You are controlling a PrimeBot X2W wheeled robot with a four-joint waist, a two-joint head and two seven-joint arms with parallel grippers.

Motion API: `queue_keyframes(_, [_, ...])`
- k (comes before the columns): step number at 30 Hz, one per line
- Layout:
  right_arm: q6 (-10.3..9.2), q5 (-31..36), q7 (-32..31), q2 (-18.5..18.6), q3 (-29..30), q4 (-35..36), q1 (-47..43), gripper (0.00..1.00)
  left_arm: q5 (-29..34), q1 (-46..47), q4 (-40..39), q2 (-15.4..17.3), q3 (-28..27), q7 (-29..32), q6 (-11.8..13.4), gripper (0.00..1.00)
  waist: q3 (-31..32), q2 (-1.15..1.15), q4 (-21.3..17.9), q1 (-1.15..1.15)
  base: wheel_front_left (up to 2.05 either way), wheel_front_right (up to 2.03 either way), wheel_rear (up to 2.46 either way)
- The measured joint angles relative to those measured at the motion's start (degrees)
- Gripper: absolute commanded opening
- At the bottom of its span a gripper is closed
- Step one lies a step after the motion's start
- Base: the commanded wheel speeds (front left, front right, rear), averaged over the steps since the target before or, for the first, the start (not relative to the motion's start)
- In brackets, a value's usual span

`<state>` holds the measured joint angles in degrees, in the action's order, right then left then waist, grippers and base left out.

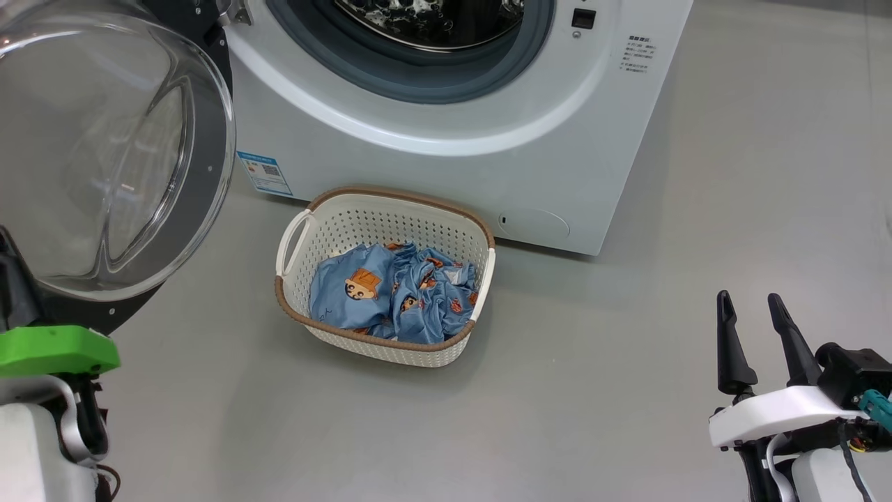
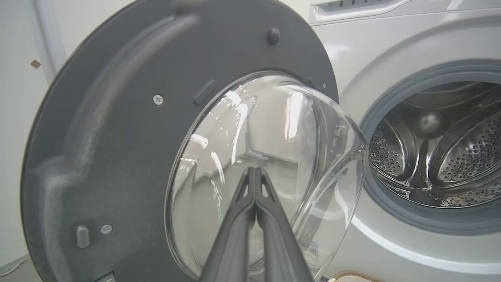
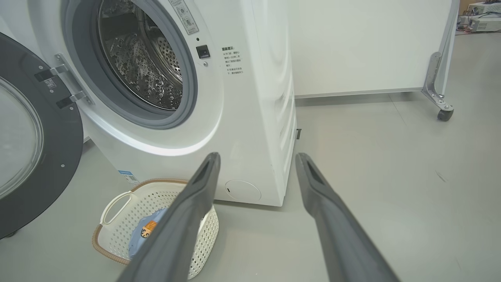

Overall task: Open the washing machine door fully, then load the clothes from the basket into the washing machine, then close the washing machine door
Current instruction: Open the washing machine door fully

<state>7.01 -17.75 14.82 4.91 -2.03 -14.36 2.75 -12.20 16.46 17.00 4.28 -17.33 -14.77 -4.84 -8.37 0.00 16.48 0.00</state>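
Floor: the grey, smooth floor (image 1: 627, 390) carried everything. A wide bare stretch lay to the right of the machine and in front of the basket.
Washing machine: the white front-loader (image 1: 446, 174) stood at the far edge of the floor in the head view, its right front corner near the open stretch. Its mouth was uncovered, with a grey gasket (image 1: 418, 80) ringing the steel perforated drum (image 3: 141, 66).
Washing machine door: the door (image 2: 117, 137) was swung out on its hinges to the machine's left side, its dark grey inner face and bulging clear glass bowl turned outward. Its lower edge hung near the floor, left of the basket and apart from it.
Basket: the cream perforated basket (image 1: 390, 209) with a brown woven-look rim and white side handles sat on the floor just in front of the machine's lower front, below the mouth. There was free floor on its left, right and near sides.
Clothes: the light blue garments (image 1: 390, 289) printed with orange and brown faces lay crumpled in the basket's bottom, below the rim.
Right gripper: the right gripper (image 1: 749, 298) hovered over bare floor right of the basket and well apart from it, fingers spread wide and holding nothing.
Left gripper: the left gripper (image 2: 255, 172) was clenched, finger against finger, with nothing between. Its tips pointed at the door's glass bowl; whether they touched it could not be told.
Sticker: a blue QR sticker (image 1: 263, 172) sat on the machine's lower left front, just behind the basket's left handle.
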Motion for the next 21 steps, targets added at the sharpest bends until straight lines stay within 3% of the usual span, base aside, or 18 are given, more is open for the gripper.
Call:
queue_keyframes(2, [0.0,-0.19,0.0,-0.3,-0.24,-0.04,-0.08,1.0,0.29,-1.47,-1.19,-0.21,0.56,0.0,-0.24,0.0,0.39,0.0,-0.63,0.0,0.0,0.0,0.0])
queue_keyframes(4, [0.0,-0.32,0.0,-0.64,-0.44,-0.05,-0.23,1.0,0.76,-2.77,-2.23,-0.43,1.05,0.0,-0.26,0.48,0.71,0.0,-1.31,0.0,0.0,0.0,0.0])
queue_keyframes(5, [0.0,-0.32,0.0,-0.8,-0.47,-0.05,-0.37,1.0,0.76,-3.3,-2.72,-0.67,1.24,0.0,-0.43,0.87,0.85,0.0,-1.66,0.0,0.0,0.0,0.0])
queue_keyframes(6, [0.0,-0.32,0.0,-0.9,-0.48,-0.05,-0.56,1.0,0.77,-3.75,-2.94,-0.89,1.6,0.0,-0.75,1.0,0.99,0.0,-2.02,0.0,0.0,0.0,0.0])
queue_keyframes(21, [0.0,-0.41,0.0,-1.23,-0.52,-0.09,-0.92,1.0,2.47,-9.49,-5.79,-1.7,7.73,0.0,-1.75,1.0,1.86,0.0,-7.84,0.0,0.0,0.0,0.0])
